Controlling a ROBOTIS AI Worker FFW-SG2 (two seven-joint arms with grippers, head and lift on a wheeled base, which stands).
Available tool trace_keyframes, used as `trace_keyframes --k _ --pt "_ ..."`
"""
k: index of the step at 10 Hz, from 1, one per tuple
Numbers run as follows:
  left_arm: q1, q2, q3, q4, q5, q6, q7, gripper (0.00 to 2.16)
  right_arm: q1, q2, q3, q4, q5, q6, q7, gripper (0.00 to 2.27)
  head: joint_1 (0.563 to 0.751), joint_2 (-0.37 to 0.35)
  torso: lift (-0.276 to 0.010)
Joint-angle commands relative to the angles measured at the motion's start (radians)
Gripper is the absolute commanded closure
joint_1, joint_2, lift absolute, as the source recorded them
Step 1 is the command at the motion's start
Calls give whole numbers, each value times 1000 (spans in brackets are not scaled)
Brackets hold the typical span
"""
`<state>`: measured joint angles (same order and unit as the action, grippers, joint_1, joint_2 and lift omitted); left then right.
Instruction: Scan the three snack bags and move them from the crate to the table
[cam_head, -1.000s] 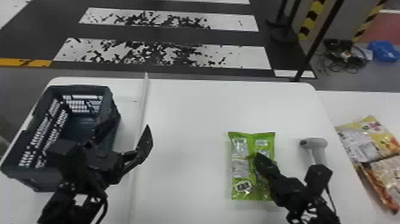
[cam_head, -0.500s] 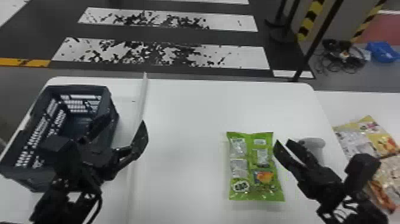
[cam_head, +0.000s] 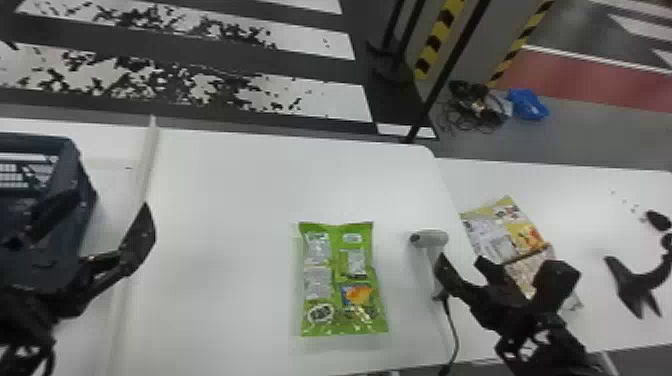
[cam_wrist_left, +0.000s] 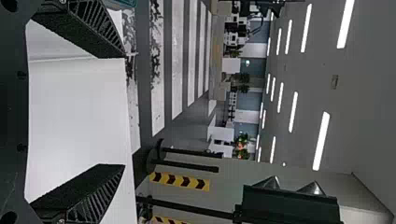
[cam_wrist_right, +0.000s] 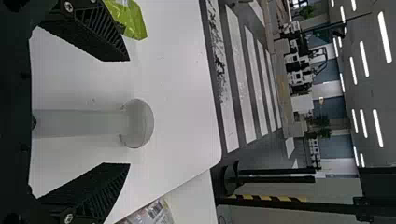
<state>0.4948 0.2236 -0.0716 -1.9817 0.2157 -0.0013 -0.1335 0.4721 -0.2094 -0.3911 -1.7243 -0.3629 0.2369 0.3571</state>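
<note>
Glossy plastic-looking green snack bag (cam_head: 340, 315); smooth, matt grey scanner (cam_head: 435, 239)

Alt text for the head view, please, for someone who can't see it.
A green snack bag lies flat on a white table, the open right gripper near a gray handheld scanner beside it. The open left gripper is by a dark crate; two more snack bags lie on another table at right.
</note>
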Motion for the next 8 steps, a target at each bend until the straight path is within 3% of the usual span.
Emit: trace_keyframes --k 1,6,7,8 --pt "5 2 -2 6 1 -15 0 26 -53 -16 0 86 19 14 20 60 695 -309 -62" --pt "8 2 0 7 1 -12 -5 26 -145 -41 23 241 21 45 62 130 695 -321 -62" --pt "8 2 0 7 -1 -12 -5 26 -167 -45 32 275 32 48 105 485 695 -321 -62" --pt "10 2 0 7 1 -12 -5 26 -184 -45 40 295 52 60 141 1544 695 -316 -62"
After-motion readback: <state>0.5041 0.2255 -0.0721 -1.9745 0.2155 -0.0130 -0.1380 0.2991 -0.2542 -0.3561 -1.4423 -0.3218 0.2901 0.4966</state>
